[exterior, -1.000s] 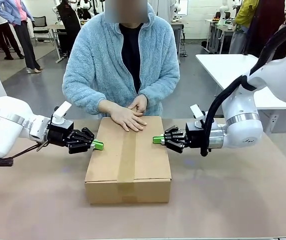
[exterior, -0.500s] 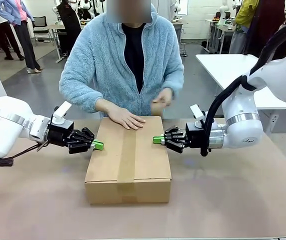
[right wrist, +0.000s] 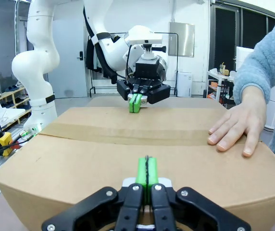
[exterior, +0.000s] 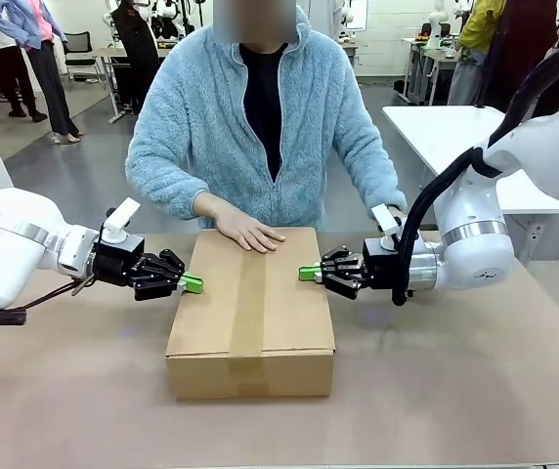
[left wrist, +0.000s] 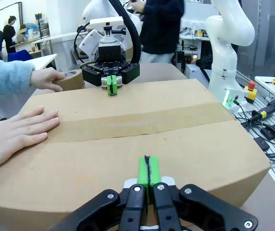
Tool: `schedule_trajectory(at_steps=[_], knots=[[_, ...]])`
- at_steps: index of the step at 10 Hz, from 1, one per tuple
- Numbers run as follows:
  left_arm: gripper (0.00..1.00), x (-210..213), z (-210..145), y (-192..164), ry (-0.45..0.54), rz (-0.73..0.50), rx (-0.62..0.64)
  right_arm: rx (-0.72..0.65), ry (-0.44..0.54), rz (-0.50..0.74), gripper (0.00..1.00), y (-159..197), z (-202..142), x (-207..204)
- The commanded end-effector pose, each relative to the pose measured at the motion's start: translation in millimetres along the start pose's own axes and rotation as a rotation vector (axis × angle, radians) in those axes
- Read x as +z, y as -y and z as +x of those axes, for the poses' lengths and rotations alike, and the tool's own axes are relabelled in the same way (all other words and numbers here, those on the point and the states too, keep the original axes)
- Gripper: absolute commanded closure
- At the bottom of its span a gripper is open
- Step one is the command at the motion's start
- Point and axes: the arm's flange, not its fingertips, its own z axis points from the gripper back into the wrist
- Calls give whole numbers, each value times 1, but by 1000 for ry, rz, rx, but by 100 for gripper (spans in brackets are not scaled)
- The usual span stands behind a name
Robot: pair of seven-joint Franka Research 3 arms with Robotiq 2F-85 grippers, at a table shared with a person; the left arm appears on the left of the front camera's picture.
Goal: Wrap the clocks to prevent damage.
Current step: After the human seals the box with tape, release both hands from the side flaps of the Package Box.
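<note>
A closed cardboard box point(exterior: 250, 318) with a strip of brown tape along its top lies in the middle of the table. The clocks are out of view. My left gripper point(exterior: 193, 283) is shut, its green tips at the box's upper left edge. My right gripper point(exterior: 306, 273) is shut too, tips at the upper right edge. In the left wrist view my left gripper point(left wrist: 148, 169) points across the box point(left wrist: 142, 130) at the right gripper point(left wrist: 111, 86). The right wrist view has my right gripper point(right wrist: 147, 171) facing the left gripper point(right wrist: 135, 103). Nothing is held by either.
A person in a light blue fleece stands at the far side, one hand point(exterior: 250, 234) flat on the box's far end. The other hand rests on a brown tape roll point(left wrist: 72, 79) on the table behind my right gripper. A white table point(exterior: 436, 132) stands at the back right.
The person's second hand has left the box top and moved to the picture's right, down behind my right gripper. Both grippers and the box have stayed still.
</note>
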Motion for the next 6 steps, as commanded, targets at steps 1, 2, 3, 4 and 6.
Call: schedule_trajectory(at_steps=[1,2,3,4,6], knots=[[100,0,-1,-1,-4,5,-1,-6,1,-4,99,0,-3,-1],[100,0,-1,-1,-4,5,-1,-6,1,-4,99,0,-3,-1],[100,0,-1,-1,-4,5,-1,-6,1,-4,99,0,-3,-1],[100,0,-1,-1,-4,5,-1,-6,1,-4,99,0,-3,-1],[100,0,-1,-1,-4,5,-1,-6,1,-4,99,0,-3,-1]])
